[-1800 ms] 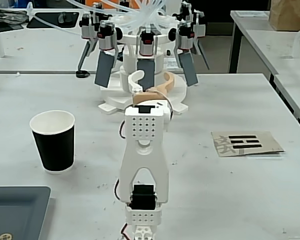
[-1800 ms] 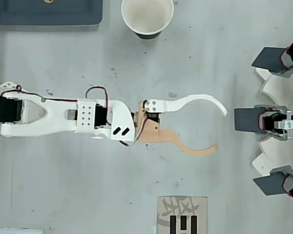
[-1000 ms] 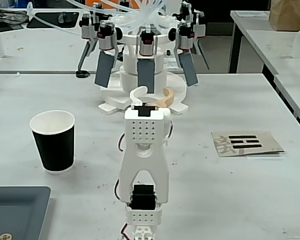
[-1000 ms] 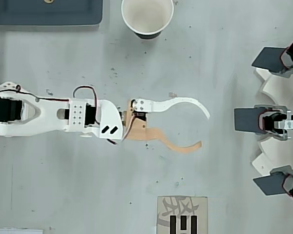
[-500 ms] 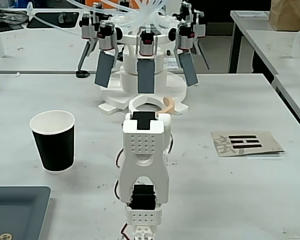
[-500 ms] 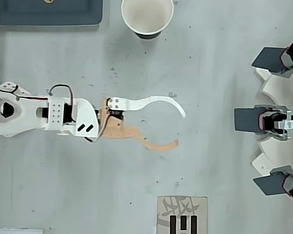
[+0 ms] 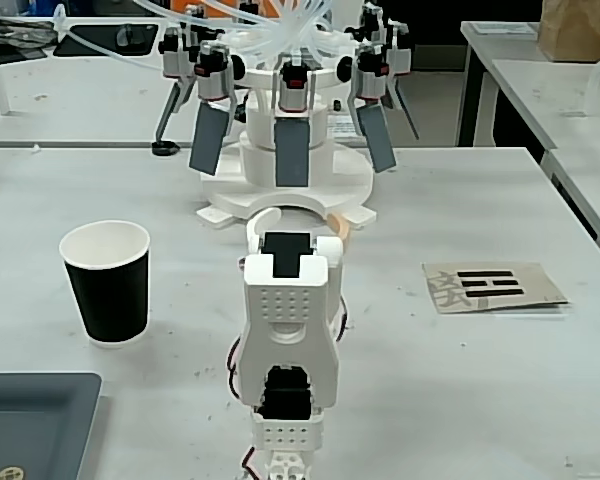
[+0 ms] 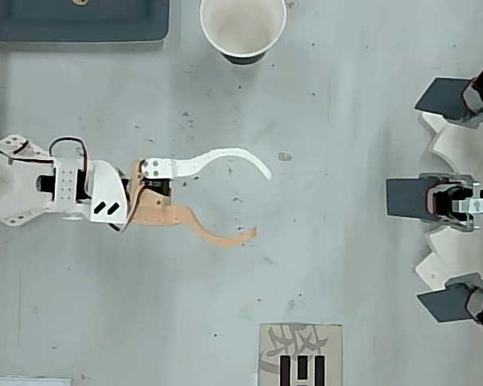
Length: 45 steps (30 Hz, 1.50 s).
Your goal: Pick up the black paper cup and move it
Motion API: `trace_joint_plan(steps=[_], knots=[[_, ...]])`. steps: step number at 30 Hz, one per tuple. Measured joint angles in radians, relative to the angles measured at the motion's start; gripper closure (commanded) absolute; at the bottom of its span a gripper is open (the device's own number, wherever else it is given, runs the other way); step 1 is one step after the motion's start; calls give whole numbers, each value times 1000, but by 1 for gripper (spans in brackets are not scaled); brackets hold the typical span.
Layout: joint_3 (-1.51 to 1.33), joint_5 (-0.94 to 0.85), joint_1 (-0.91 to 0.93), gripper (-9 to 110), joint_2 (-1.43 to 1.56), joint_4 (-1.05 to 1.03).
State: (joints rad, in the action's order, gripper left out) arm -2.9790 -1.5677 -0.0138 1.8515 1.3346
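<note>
arm idle at table centre, jaws spread wide and empty.

nearest in the fixed view, a dark tray [image 7: 30,420] at lower left; then the black paper cup [image 7: 107,282] upright, well left of the gripper [image 8: 262,203]; farther right a printed card [image 7: 492,286]; farthest, possibly another multi-armed rig [image 7: 290,120].

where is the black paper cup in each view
Fixed view: the black paper cup with white rim stands upright at left, beside the dark grey tray corner.
Overhead view: it sits at the top edge, centre, seen as a white open mouth.
Shared landmark: the printed cardboard card, across the open jaws from the cup.
</note>
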Motion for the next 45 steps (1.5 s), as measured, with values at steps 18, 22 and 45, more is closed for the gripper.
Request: trace_joint_plan(steps=[18, 22, 45], knots=[[-87, 49, -9, 58, 77, 69], [-124, 57, -61, 54, 103, 69], [-126, 9, -408, 47, 141, 52]])
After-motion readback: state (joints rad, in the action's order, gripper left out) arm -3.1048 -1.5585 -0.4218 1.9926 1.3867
